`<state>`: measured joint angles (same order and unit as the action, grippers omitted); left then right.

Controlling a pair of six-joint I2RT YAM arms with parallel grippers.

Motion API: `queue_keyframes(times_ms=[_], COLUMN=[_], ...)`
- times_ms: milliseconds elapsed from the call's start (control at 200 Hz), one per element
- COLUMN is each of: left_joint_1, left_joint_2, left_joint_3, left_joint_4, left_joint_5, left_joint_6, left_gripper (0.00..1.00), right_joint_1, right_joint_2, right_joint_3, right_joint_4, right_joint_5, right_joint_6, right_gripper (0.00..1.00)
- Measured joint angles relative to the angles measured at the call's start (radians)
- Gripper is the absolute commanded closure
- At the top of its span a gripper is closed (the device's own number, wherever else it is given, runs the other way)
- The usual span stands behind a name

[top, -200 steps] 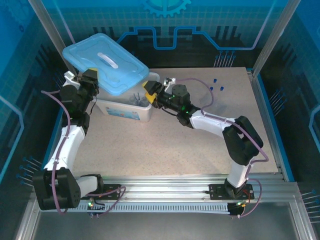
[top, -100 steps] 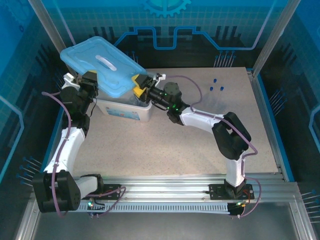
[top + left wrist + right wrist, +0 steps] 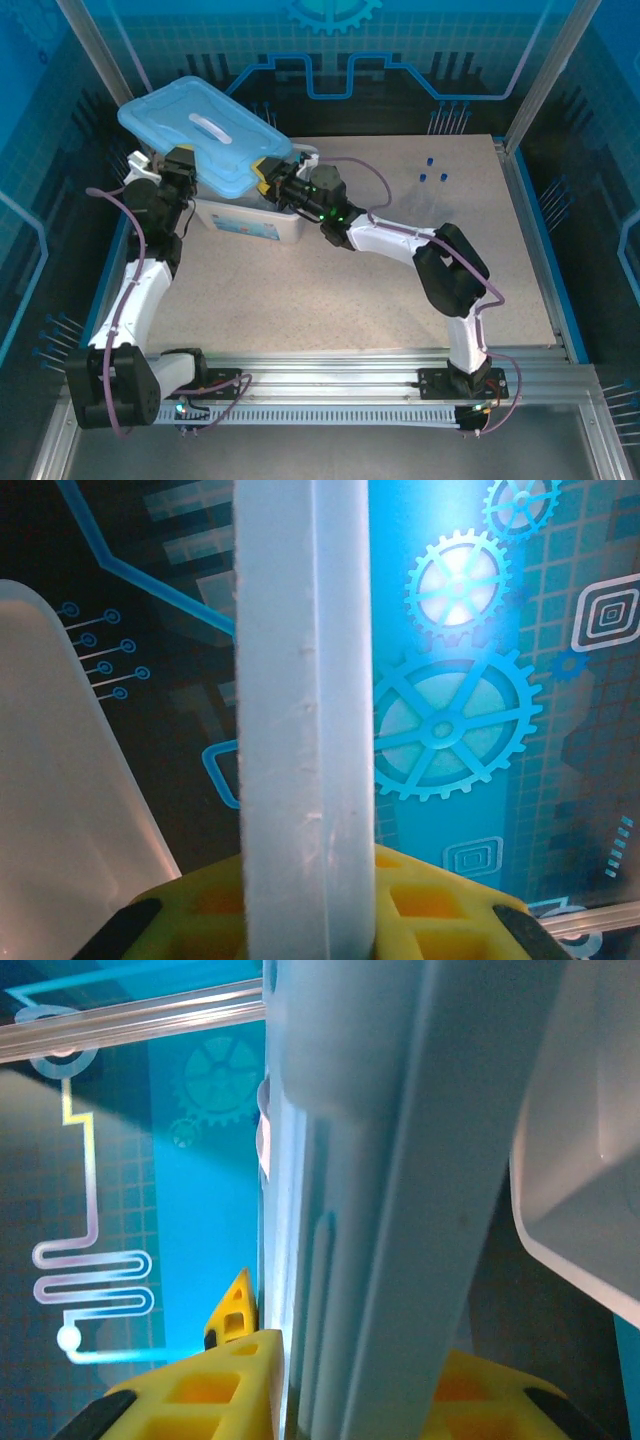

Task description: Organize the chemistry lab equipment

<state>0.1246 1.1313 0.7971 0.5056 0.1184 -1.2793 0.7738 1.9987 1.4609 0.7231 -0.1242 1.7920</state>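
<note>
Three slim tubes with blue caps (image 3: pixel 431 172) stand on the table at the back right, far from both arms. A tilted light-blue lid (image 3: pixel 205 135) hangs over the white bin (image 3: pixel 255 222) and hides what lies inside; beakers, flask and tweezers are out of sight. My left gripper (image 3: pixel 183 165) is shut on the lid's left edge, and my right gripper (image 3: pixel 268 172) is closing on its right edge. In the left wrist view the lid's edge (image 3: pixel 305 680) runs upright through my left gripper (image 3: pixel 305 920). In the right wrist view the lid (image 3: pixel 400 1160) fills my right gripper (image 3: pixel 370 1400).
The bin's pale wall (image 3: pixel 590 1140) lies just right of the lid in the right wrist view. Aluminium frame posts (image 3: pixel 545 75) and blue printed panels close in the back and sides. Bare speckled tabletop (image 3: pixel 330 300) stretches in front of the bin.
My right gripper has moved left to the lid and is closing on its right edge. The lid has shifted a little left and down; the left gripper keeps its hold.
</note>
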Motion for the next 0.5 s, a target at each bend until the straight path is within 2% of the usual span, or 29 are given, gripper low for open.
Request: queue_keyframes(times_ms=[195, 405, 500], left_joint_1=[-0.004, -0.012, -0.017], left_joint_2=[-0.013, -0.032, -0.032], left_joint_3=[-0.01, -0.034, -0.045], left_joint_4=[-0.001, -0.005, -0.008], left_joint_5=[-0.008, -0.034, -0.062], left_joint_6=[0.0, -0.006, -0.018], left_gripper=[1.0, 1.0, 0.91], right_joint_1=[-0.004, -0.016, -0.024], right_joint_2=[0.013, 0.031, 0.042], right_joint_3=[0.035, 0.058, 0.07], right_joint_4=[-0.026, -0.015, -0.005], right_joint_5=[0.02, 0.02, 0.011], right_joint_6=[0.004, 0.014, 0.007], right_gripper=[0.71, 0.9, 0.96])
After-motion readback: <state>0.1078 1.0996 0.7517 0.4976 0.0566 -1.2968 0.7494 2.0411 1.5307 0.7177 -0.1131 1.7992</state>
